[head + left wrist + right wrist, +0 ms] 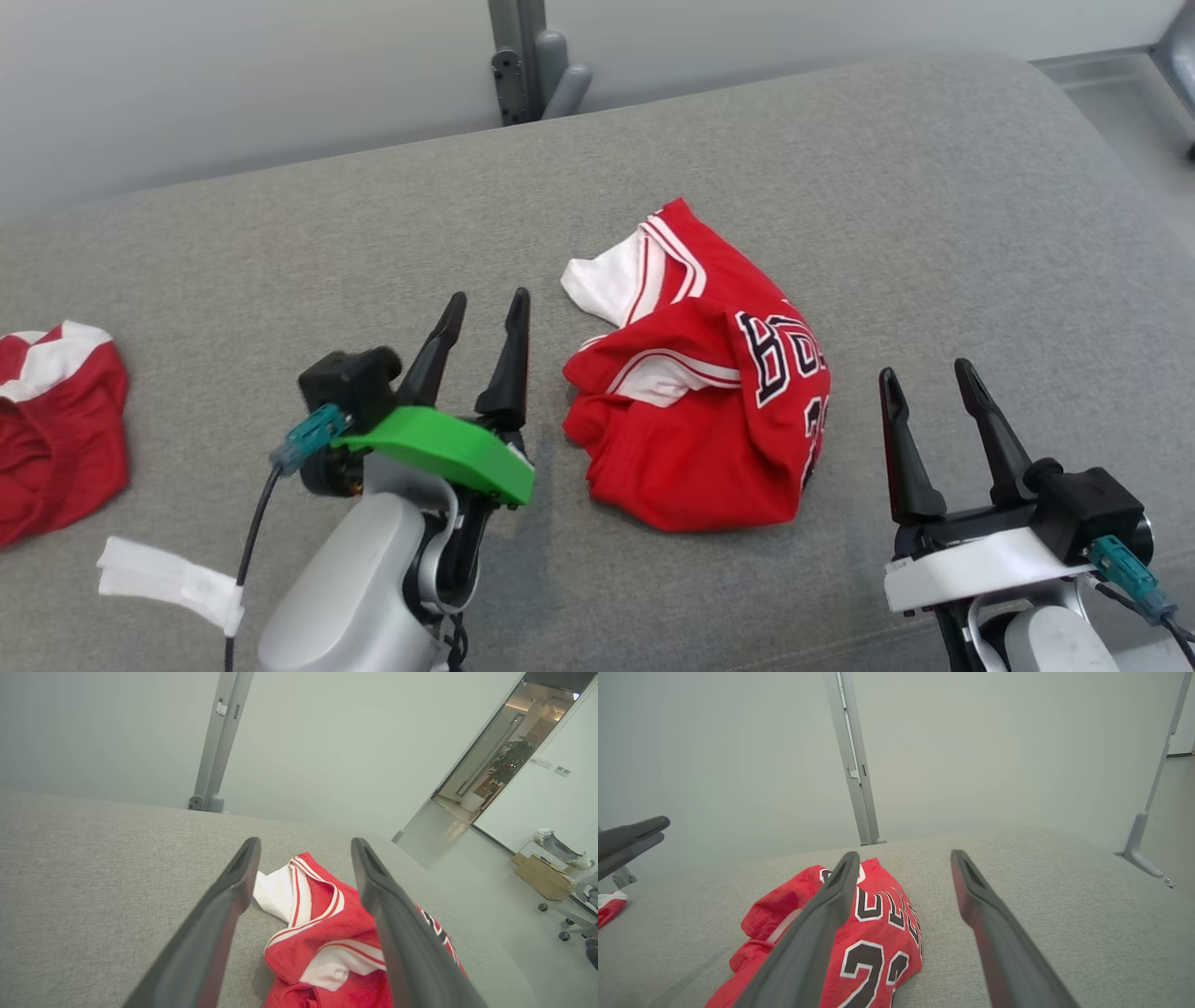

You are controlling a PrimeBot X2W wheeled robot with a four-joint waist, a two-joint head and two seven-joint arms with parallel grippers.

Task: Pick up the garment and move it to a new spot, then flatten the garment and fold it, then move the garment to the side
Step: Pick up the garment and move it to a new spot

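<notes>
A crumpled red jersey [695,401] with white trim and black lettering lies bunched on the grey cushioned surface [840,187], near its middle. Just left of it hovers my left gripper [485,308], open and holding nothing. The left wrist view shows the jersey [322,933] between and beyond the two fingers. My right gripper [929,373] stands open to the right of the cloth, also holding nothing. From the right wrist the jersey [873,933] lies to the left, partly behind the left finger [822,924].
A second red and white garment [51,429] lies at the surface's far left edge. A white strap [168,579] hangs off my left arm. A grey metal post [523,61] rises behind the surface. The surface's right end is a rounded corner, with the floor [1134,121] beyond.
</notes>
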